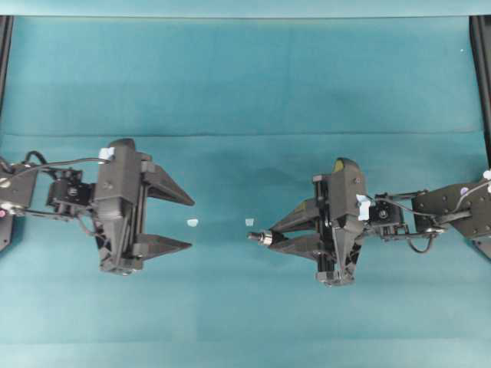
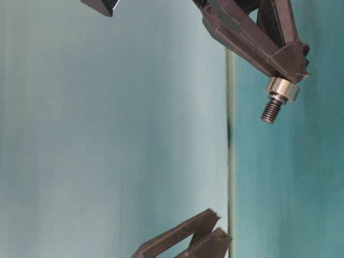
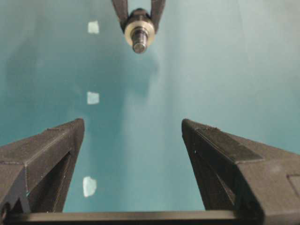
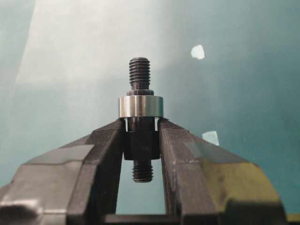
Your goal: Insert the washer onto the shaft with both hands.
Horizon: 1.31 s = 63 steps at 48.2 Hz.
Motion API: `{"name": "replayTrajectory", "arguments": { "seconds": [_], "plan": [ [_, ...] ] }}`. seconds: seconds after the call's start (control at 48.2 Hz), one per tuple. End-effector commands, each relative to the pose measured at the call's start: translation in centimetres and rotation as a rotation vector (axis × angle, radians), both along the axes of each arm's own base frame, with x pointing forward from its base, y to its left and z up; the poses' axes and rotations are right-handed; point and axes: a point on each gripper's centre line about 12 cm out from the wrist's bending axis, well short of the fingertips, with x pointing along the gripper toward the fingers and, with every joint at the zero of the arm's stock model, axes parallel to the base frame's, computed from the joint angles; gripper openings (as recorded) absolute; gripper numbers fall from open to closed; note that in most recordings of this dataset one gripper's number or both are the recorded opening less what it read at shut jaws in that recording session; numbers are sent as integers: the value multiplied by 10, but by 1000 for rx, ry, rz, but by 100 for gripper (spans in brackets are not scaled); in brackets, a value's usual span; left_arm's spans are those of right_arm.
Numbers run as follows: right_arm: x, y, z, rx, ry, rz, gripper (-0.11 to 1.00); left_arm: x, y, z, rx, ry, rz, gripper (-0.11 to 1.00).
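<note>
1. Gripping the shaft (image 4: 140,140) by its thick dark middle, the right claw (image 1: 270,238) has its two fingers pressed against either side of the rod, which points toward the left arm.
2. The washer (image 4: 140,106) already sits around the shaft, just beyond the fingertips (image 4: 112,133), with the narrower threaded end sticking out past it and another threaded stub showing behind the grip.
3. In the table-level view the silvery ring (image 2: 283,88) rests right against the right claw's tips, and the shaft (image 2: 272,110) hangs clear of the desk (image 2: 290,188).
4. The left claw (image 1: 192,225) is spread wide and holds nothing; its fingers (image 3: 51,154) frame bare teal cloth in the left wrist view.
5. That view shows the shaft (image 3: 139,45) and washer (image 3: 139,28) facing the left claw head-on, well apart from it.
6. Two pale scraps of tape (image 1: 192,222) lie on the desk between the claws.
</note>
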Motion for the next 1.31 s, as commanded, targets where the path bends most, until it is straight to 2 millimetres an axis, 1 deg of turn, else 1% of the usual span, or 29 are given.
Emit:
{"name": "replayTrajectory", "arguments": {
  "seconds": [0.0,1.287],
  "plan": [
    [5,1,8,8,-30,-2,-1,0,-1,7,0,-26,-5,90],
    [5,1,6,5,-24,0,-1,-1,-1,5,1,-5,-4,90]
  ]
}}
